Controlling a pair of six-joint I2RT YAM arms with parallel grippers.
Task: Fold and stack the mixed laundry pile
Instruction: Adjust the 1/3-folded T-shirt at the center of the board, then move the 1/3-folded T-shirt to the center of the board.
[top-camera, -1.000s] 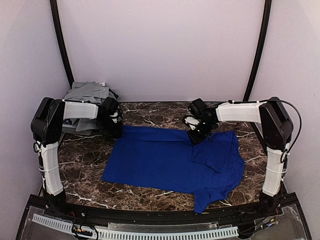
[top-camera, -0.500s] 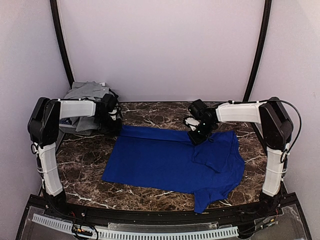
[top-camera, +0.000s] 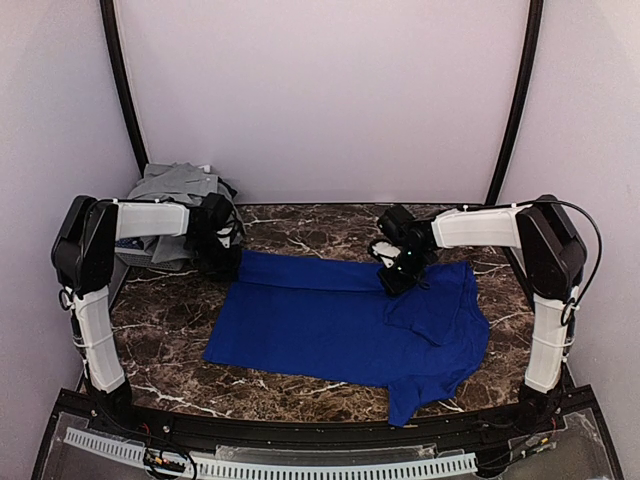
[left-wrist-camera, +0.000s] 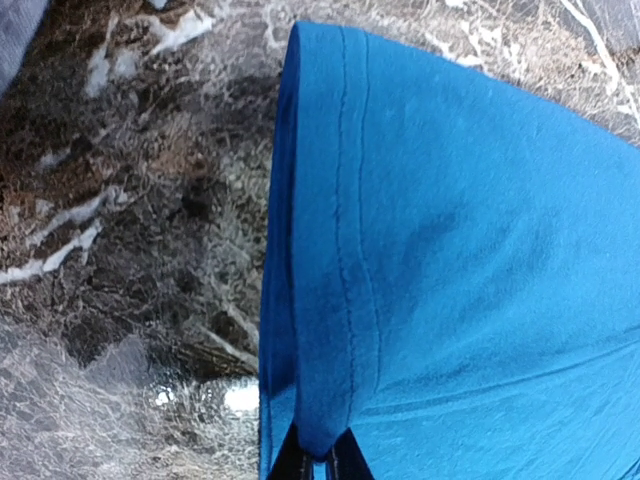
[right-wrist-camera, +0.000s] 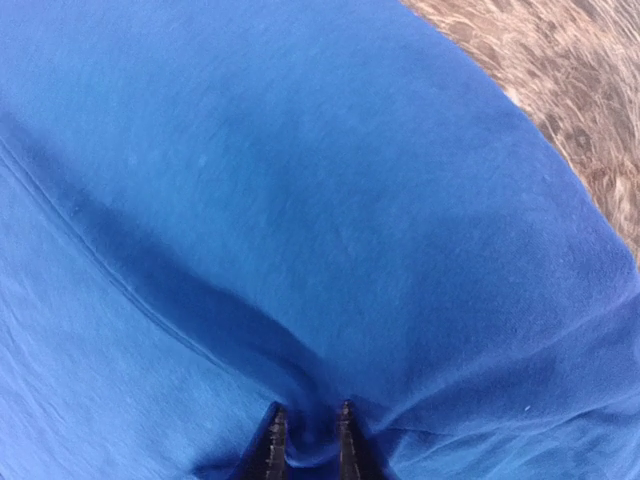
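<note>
The blue shirt (top-camera: 340, 320) lies on a dark marble table (top-camera: 170, 310), pale walls (top-camera: 320, 90) behind. The left gripper (top-camera: 228, 262) and right gripper (top-camera: 398, 280) are at the near edge of its folded-over strip.

Quick head count here
One blue T-shirt (top-camera: 330, 325), one heap of grey clothes (top-camera: 175, 185), one table (top-camera: 160, 310), two arms: left arm (top-camera: 150, 220), right arm (top-camera: 480, 227).

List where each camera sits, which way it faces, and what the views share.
Top external: high behind the arm bases, angled down over the dark marble table; shows both arms, left gripper, right gripper, the royal-blue T-shirt, a grey garment heap.
Left wrist: on the left arm, looking down at the shirt's stitched hem, pinched by its black fingertips.
Right wrist: on the right arm, looking down at bunched blue fabric between its fingertips.
Shared: all three show shirt and marble.
</note>
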